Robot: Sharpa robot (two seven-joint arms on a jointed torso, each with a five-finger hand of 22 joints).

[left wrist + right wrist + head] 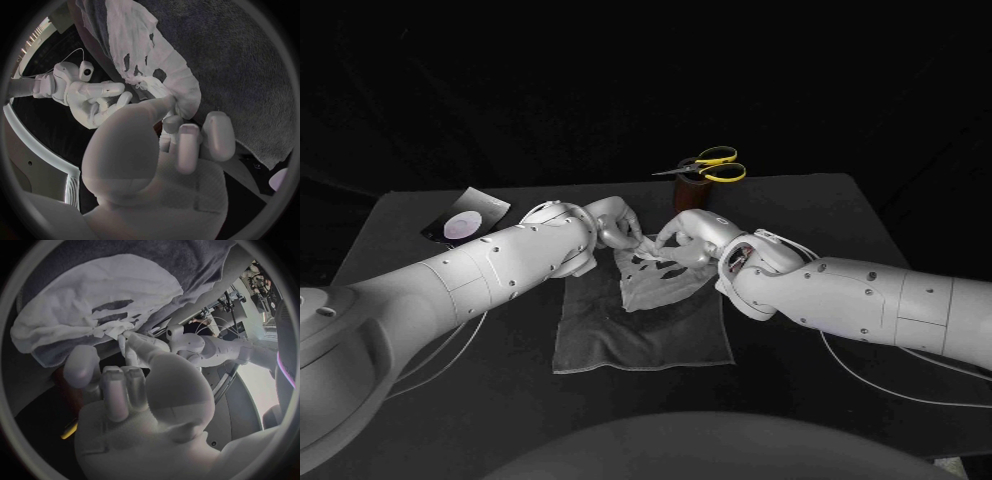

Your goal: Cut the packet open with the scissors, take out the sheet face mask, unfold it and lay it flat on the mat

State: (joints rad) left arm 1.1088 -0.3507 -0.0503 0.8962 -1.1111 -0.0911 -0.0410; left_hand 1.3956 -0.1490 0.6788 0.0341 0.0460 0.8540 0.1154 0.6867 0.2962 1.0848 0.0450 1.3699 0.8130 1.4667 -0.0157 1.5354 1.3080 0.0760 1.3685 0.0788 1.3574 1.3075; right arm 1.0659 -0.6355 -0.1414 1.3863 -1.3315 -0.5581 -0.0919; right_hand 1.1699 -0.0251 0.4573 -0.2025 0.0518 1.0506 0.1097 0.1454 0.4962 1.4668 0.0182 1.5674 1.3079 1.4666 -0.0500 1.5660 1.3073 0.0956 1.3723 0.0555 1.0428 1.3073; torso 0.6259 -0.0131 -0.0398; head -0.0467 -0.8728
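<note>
Over on the left of the table the packet (466, 222) lies set aside, well apart from the action, and with the mask out of it I'd call the cutting and the taking-out done, though the cut edge itself is too small to make out. Now the left hand (607, 225): it's pinching the upper edge of the sheet face mask (656, 278), and the left wrist view shows its fingertips (167, 102) closed right on the crumpled rim. The mask is opened out between the two hands, cut-out holes showing, its upper part creased and bunched at the pinch points, its lower part draped onto the far half of the grey mat (610, 345). So it's unfolded for the most part, but it isn't lying flat yet. On to the right hand (692, 232), gripping the same upper edge just beside the left, thumb and fingers nipping the fabric in its wrist view. Farther back, the yellow-handled scissors (711, 166) lie across the top of a brown holder (689, 192), job apparently finished. What's left, by my reading: draw the top edge taut, lower it onto the mat, smooth the wrinkles and let go.
</note>
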